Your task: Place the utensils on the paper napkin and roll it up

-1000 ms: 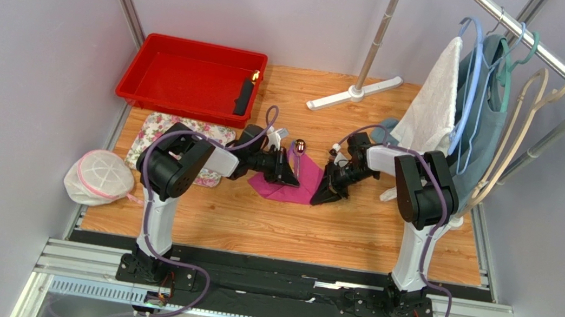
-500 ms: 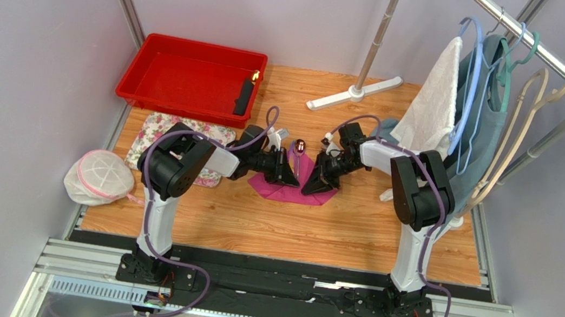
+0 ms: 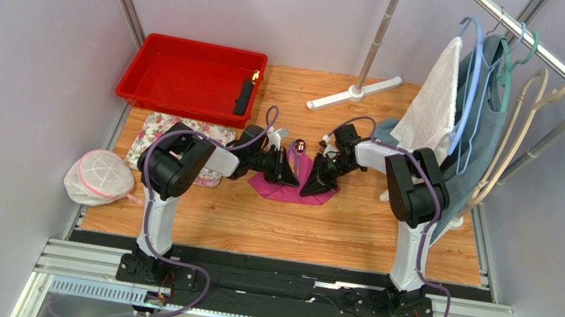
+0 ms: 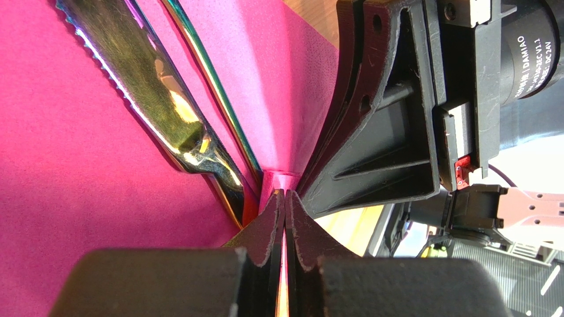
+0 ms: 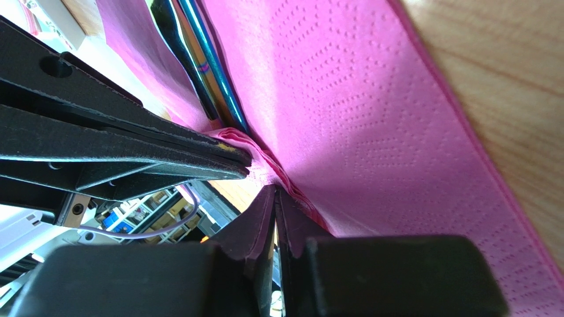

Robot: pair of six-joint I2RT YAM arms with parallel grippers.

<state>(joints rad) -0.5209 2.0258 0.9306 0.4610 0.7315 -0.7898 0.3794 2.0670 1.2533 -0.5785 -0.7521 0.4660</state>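
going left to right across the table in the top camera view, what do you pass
white mesh bag → floral cloth → left gripper → right gripper → hanging white towel; the paper napkin lies under both grippers, pinched by each, so it has no single place in the order

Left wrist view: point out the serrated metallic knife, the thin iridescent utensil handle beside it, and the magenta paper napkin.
serrated metallic knife (image 4: 149,91), left wrist view, mid-blade.
thin iridescent utensil handle (image 4: 213,79), left wrist view, mid-shaft.
magenta paper napkin (image 4: 66,198), left wrist view, bare sheet left of knife.
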